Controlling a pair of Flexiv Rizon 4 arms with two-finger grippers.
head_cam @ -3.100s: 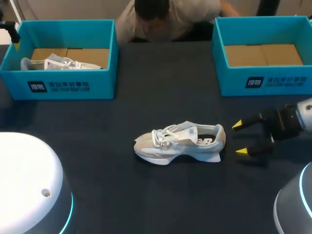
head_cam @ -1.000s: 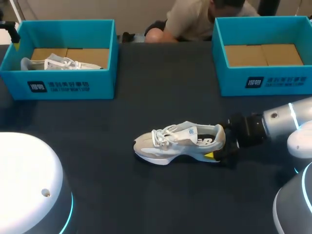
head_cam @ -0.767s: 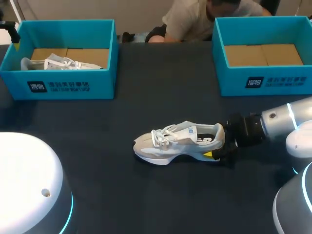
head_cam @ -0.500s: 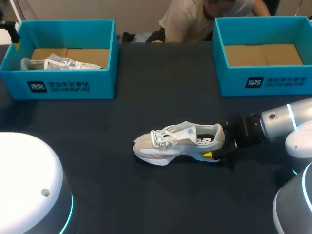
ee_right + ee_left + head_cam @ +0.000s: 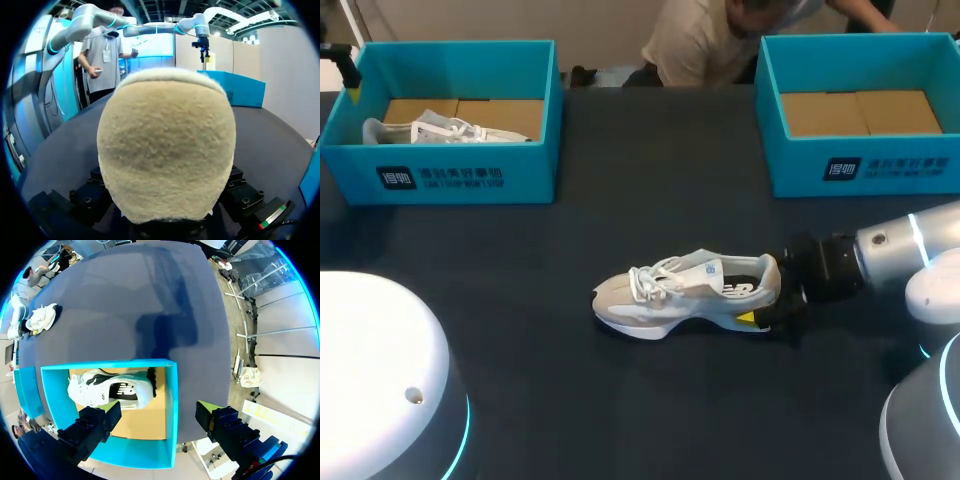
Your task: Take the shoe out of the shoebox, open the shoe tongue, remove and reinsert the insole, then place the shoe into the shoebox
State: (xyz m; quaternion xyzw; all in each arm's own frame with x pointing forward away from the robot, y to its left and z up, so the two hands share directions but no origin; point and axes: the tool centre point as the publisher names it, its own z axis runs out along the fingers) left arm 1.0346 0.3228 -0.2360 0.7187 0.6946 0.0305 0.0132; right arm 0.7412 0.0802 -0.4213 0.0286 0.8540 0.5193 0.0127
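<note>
A beige and white shoe [image 5: 685, 290] lies on its sole mid-table, toe to the left. My right gripper [image 5: 767, 298] is at its heel, one yellow tip showing on the near side. In the right wrist view the fuzzy heel [image 5: 167, 145] sits between the fingers [image 5: 87, 192], which press it from both sides. Over the left teal shoebox [image 5: 470, 175] my left gripper [image 5: 350, 80] hangs open. In the left wrist view that gripper [image 5: 157, 407] holds nothing, and beneath it the box [image 5: 172, 405] holds a second white shoe [image 5: 110, 390].
Another teal shoebox [image 5: 865, 170] stands at the back right with only cardboard inside. Dark tabletop [image 5: 650, 190] lies between the two boxes and around the shoe. My arms' white bases [image 5: 380, 380] fill the near corners.
My right gripper's fingers have come in a little onto the heel, and the shoe has barely moved. My left arm has stayed still.
</note>
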